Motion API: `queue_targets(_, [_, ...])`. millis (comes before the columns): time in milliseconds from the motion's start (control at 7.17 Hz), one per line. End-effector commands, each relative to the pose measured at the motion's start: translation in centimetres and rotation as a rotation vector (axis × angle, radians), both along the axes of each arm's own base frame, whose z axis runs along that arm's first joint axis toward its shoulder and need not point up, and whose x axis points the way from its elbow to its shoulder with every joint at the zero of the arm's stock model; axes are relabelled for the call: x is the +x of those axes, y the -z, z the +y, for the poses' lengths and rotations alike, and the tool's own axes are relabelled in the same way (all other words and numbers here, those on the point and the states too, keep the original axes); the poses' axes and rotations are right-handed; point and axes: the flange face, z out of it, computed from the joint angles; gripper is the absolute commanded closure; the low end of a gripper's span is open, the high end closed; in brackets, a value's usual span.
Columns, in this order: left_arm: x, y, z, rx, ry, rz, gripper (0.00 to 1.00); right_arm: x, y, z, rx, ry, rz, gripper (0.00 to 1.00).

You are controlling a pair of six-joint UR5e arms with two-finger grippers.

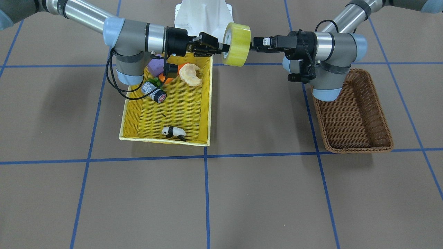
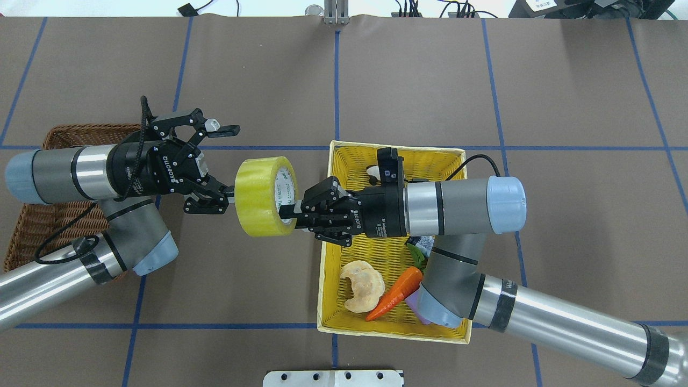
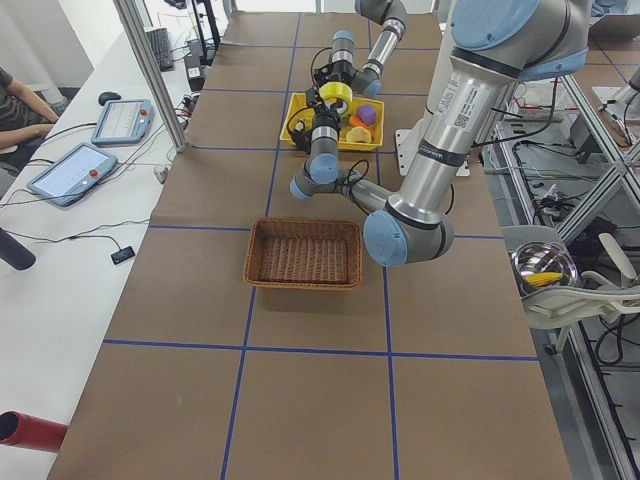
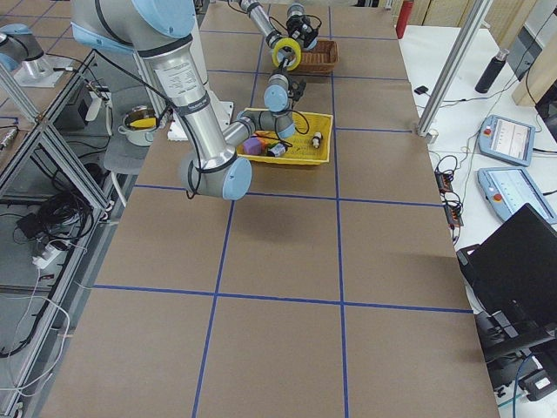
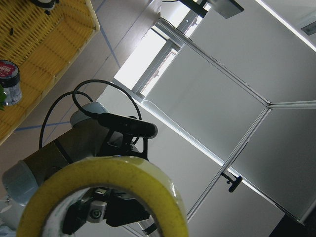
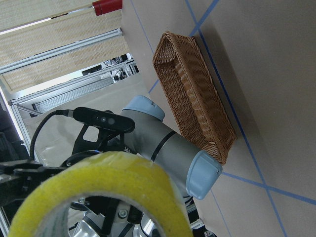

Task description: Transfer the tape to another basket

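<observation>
The yellow tape roll (image 2: 258,196) hangs in the air between the two baskets, upright on its edge. My right gripper (image 2: 288,210) is shut on the roll's wall, one finger inside the pale core. My left gripper (image 2: 228,161) is open wide just left of the roll, its lower finger (image 2: 207,203) close to the roll's face. In the front view the tape (image 1: 238,44) sits between the right gripper (image 1: 222,47) and the left gripper (image 1: 256,44). The brown wicker basket (image 1: 353,117) stands under my left arm, with nothing in it where it shows. The tape fills only the lower left of both wrist views (image 5: 108,180) (image 6: 106,180).
The yellow basket (image 2: 398,155) lies under my right arm. It holds a pastry (image 2: 363,285), a carrot (image 2: 395,293), a purple piece (image 1: 155,66), a small can (image 1: 154,91) and a panda figure (image 1: 173,132). The robot base (image 1: 202,14) stands behind the tape.
</observation>
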Motion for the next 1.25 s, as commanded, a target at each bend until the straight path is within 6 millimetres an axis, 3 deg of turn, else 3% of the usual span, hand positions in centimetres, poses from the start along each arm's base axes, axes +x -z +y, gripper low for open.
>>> queue_targets(0, [0.0, 0.0, 0.1, 0.0, -0.001, 0.007, 0.14, -0.6, 0.4, 0.9, 0.004, 0.018, -0.012, 1.0])
queue_targets(279, [0.2, 0.0, 0.3, -0.001, -0.007, 0.007, 0.38, -0.5, 0.9, 0.9, -0.029, 0.042, -0.02, 1.0])
queue_targets(418, [0.3, 0.0, 0.4, -0.001, -0.008, 0.007, 0.74, -0.5, 0.9, 0.9, -0.029, 0.042, -0.021, 1.0])
queue_targets(558, [0.2, -0.1, 0.4, -0.001, -0.009, 0.005, 1.0, -0.5, 0.9, 0.9, -0.037, 0.044, -0.021, 0.81])
queue_targets(697, [0.2, -0.2, 0.4, 0.0, -0.008, 0.005, 1.0, -0.5, 0.9, 0.8, -0.048, 0.042, -0.023, 0.01])
queue_targets(1115, [0.0, -1.0, 0.5, 0.001, -0.005, -0.002, 1.0, 1.2, 1.4, -0.6, -0.035, 0.008, -0.057, 0.0])
